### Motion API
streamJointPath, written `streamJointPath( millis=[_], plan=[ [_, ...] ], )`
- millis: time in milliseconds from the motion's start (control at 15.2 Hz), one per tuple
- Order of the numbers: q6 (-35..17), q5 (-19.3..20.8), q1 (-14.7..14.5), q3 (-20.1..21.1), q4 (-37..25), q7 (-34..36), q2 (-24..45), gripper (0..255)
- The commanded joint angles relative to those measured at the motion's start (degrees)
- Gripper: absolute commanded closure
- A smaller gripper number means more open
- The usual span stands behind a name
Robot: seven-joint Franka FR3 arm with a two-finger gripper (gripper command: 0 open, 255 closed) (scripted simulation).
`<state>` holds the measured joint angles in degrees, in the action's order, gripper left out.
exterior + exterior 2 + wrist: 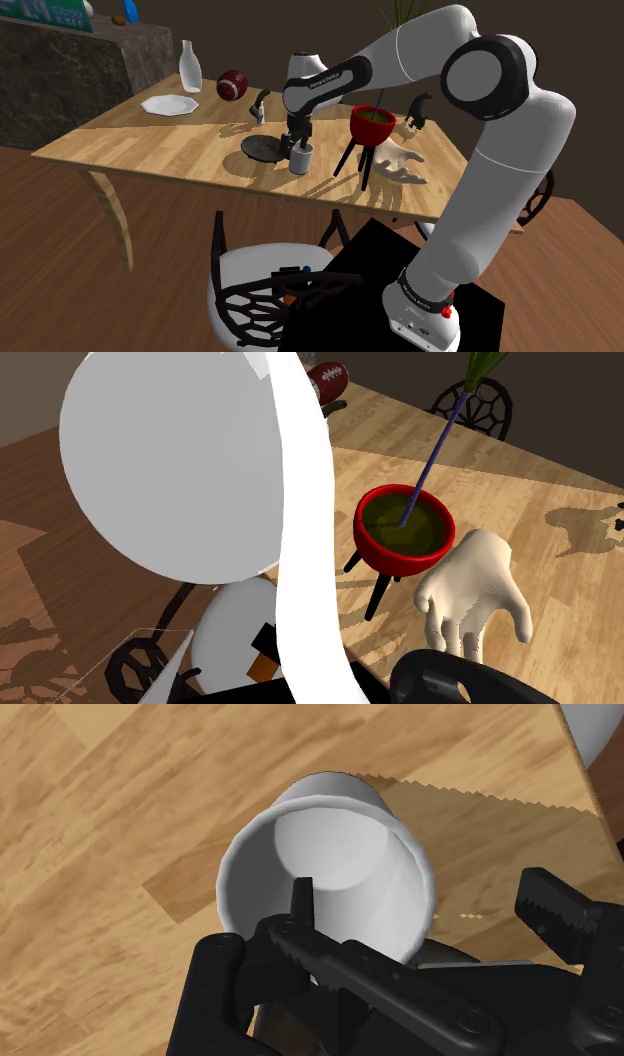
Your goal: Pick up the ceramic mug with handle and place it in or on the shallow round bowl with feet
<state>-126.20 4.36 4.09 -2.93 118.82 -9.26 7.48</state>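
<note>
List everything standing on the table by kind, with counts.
Mug: 1
Dark shallow bowl: 1
Plate: 1
Bottle: 1
Football: 1
Dark figurines: 2
Red planter: 1
Hand sculpture: 1
Total: 9, plus one half-hidden white shape.

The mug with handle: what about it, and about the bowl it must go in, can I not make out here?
Handle: in the wrist view the gripper covers the near side of the mug; in the shoulder view the mug is too small.
Feet: in the shoulder view the dark shallow bowl is small, seen from above; its underside is hidden.
Second exterior view: the white arm covers much of the table.
</note>
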Motion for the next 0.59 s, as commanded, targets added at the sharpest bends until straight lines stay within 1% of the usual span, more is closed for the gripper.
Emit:
streamJointPath(
  millis=[0, 132, 528],
  plan=[
    [-1.6, 0.0, 0.0, 0.0, 0.7, 0.1, 0.9, 0],
    [-2.7, 0.0, 0.1, 0.0, 1.1, 0.1, 1.6, 0],
    [-2.7, 0.0, 0.1, 0.0, 1.1, 0.1, 1.6, 0]
  ],
)
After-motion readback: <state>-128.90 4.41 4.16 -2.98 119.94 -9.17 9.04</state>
